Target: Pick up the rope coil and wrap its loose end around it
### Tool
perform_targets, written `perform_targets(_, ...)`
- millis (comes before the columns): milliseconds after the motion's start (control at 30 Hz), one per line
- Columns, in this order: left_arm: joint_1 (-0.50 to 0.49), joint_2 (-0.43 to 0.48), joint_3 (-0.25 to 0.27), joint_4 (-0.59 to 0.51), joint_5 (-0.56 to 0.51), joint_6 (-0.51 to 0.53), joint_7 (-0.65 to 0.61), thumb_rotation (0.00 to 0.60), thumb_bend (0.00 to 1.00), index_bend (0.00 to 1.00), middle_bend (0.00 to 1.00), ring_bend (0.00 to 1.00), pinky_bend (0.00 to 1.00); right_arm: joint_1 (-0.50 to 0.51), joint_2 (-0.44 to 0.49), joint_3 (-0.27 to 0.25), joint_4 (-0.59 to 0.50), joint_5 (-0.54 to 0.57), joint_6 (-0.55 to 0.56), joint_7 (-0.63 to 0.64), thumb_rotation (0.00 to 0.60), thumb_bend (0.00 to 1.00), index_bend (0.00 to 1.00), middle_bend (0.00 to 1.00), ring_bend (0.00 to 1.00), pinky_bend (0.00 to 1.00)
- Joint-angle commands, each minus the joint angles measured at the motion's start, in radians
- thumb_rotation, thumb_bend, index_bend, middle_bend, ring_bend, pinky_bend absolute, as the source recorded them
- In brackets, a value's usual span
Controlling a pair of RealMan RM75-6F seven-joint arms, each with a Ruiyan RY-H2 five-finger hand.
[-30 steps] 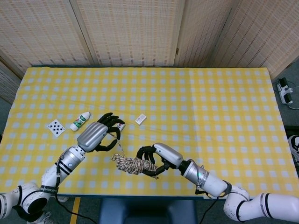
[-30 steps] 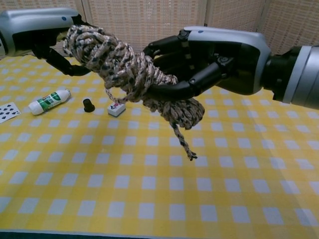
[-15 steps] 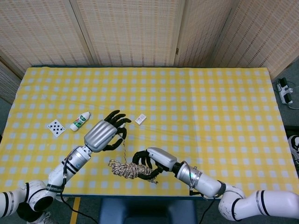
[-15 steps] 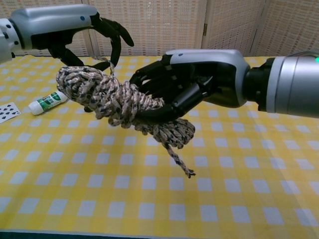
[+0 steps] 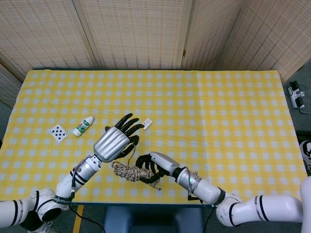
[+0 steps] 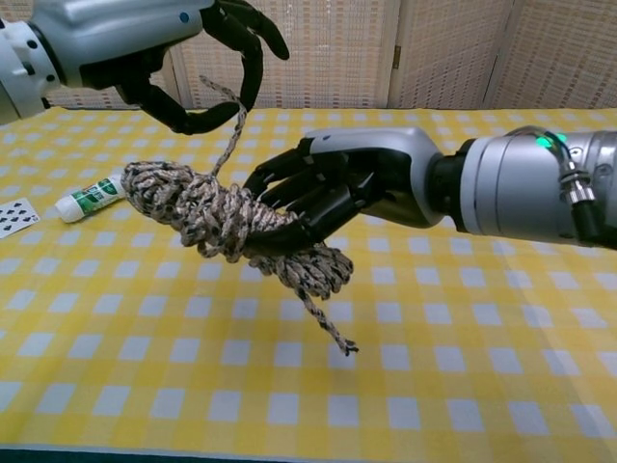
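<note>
The speckled beige rope coil (image 6: 207, 212) (image 5: 128, 171) hangs in the air above the table's front edge, held by my right hand (image 6: 333, 188) (image 5: 151, 163), whose fingers wrap its right half. A short frayed tail (image 6: 328, 328) dangles below it. From the coil's left part the loose end (image 6: 229, 135) rises to my left hand (image 6: 169, 48) (image 5: 116, 141), which pinches it above the coil with its other fingers spread.
On the yellow checked tablecloth (image 5: 218, 111) lie a small white-and-green bottle (image 5: 83, 125) (image 6: 93, 197), a playing card (image 5: 58, 132) at the left, and a small white tile (image 5: 146, 124) beyond my left hand.
My right hand has lowered the coil and drawn it nearer the robot. My left hand has kept its height, pulling the loose end up taut.
</note>
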Motion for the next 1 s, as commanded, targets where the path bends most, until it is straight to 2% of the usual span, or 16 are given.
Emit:
perform_targets(33, 0.009, -0.02, 0.01, -0.004, 0.029, 0.03, 0.024, 0.6, 0.59, 0.62, 0.22, 0.11, 0.0, 0.008, -0.033, 0.009, 0.007, 0.075, 0.043, -0.045, 0.6, 0.86, 0.8, 0.65, 0.72, 0.64)
perform_targets(233, 0.026, -0.039, 0.028, -0.007, 0.068, 0.067, 0.04, 0.6, 0.59, 0.62, 0.22, 0.11, 0.0, -0.014, -0.073, 0.027, 0.022, 0.132, 0.108, -0.062, 0.6, 0.87, 0.8, 0.65, 0.72, 0.64)
perform_targets(667, 0.068, -0.067, 0.049, -0.023, 0.108, 0.131, 0.075, 0.6, 0.59, 0.62, 0.22, 0.1, 0.0, -0.068, -0.154, 0.075, 0.06, 0.177, 0.221, -0.072, 0.6, 0.87, 0.8, 0.65, 0.72, 0.64)
perform_targets(1000, 0.093, -0.128, 0.046, 0.007, 0.143, 0.194, 0.066, 0.6, 0.58, 0.62, 0.22, 0.1, 0.0, -0.139, -0.241, 0.13, 0.086, 0.13, 0.306, 0.022, 0.6, 0.87, 0.8, 0.65, 0.72, 0.64)
